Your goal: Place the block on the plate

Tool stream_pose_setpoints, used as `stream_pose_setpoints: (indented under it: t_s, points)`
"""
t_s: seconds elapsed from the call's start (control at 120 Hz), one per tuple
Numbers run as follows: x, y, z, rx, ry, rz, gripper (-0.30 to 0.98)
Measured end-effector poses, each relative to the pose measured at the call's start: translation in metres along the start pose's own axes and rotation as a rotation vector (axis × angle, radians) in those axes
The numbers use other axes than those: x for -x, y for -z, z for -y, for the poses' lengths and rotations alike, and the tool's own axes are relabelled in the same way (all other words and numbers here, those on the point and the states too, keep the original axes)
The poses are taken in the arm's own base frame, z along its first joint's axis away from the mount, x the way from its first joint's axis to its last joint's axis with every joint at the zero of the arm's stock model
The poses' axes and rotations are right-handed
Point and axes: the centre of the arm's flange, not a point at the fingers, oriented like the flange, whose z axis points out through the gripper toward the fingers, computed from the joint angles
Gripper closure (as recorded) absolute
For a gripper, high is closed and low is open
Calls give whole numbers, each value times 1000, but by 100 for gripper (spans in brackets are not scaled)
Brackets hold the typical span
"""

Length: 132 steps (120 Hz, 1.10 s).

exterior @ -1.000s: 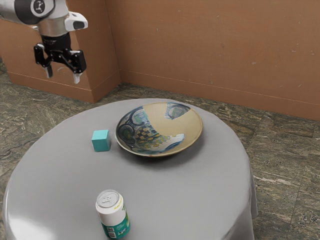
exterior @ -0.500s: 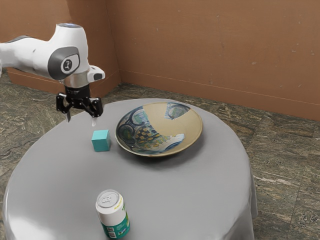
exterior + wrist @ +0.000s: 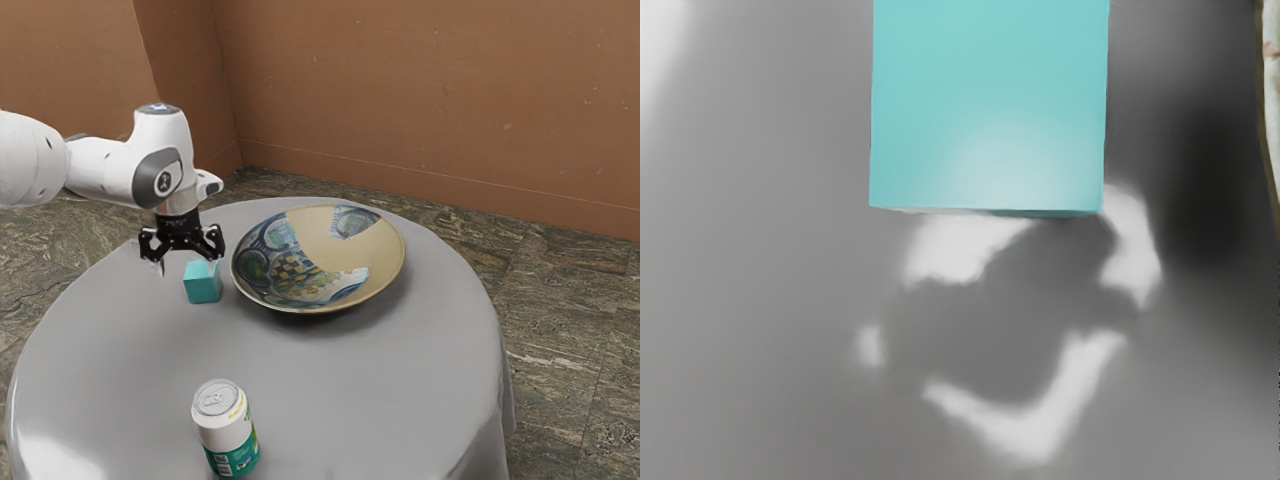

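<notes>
My gripper (image 3: pixel 187 268) hangs over the table in the exterior view, its two fingers spread apart and pointing down, with nothing held between them. The teal block (image 3: pixel 203 284) rests on the cloth just below and beside it, one fingertip overlapping the block's top edge in that view. From the wrist camera the block (image 3: pixel 989 105) looks large and close. The patterned plate (image 3: pixel 318 258), a wide shallow dish in blue and tan, sits at the block's right in the exterior view. In the wrist view a sliver of the plate (image 3: pixel 1272 100) shows.
A round table with a grey cloth (image 3: pixel 330 390) carries everything. A white and green can (image 3: pixel 226 430) stands upright near the table's edge closest to the exterior camera. Brown walls (image 3: pixel 430 100) rise behind the table.
My arm has come in from the exterior view's upper left and lowered, bringing the open gripper down close to the block. Block, plate and can have kept their places.
</notes>
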Motion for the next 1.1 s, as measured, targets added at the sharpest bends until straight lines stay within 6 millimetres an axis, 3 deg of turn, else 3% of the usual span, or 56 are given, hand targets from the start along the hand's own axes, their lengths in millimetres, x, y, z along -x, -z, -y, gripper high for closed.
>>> stream_pose_setpoints:
  t_s: [0.642, 1.1]
  points:
    - [-62, -35, 9, 39, 11, -30, 0]
    - [-68, -59, 7, 63, -19, -4, 0]
